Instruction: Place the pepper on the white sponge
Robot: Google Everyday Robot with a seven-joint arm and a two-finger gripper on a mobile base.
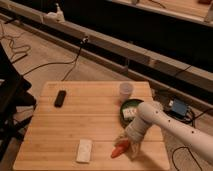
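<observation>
Your gripper (pixel 128 144) is sitting on the pepper (pixel 118 151), nr table (pixel 55 130) front edge, near the white sponge (pixel 84 150); grip: can't tell. Nudging w/o a firm hold, you're risking it rolling off.

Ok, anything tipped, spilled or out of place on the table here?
Nothing stands out. The cup stands upright, the remote and white sponge lie flat, and a whitish block sits in the green bowl. The pepper lies near the table front edge, apart from the sponge, with the gripper down at it.
</observation>
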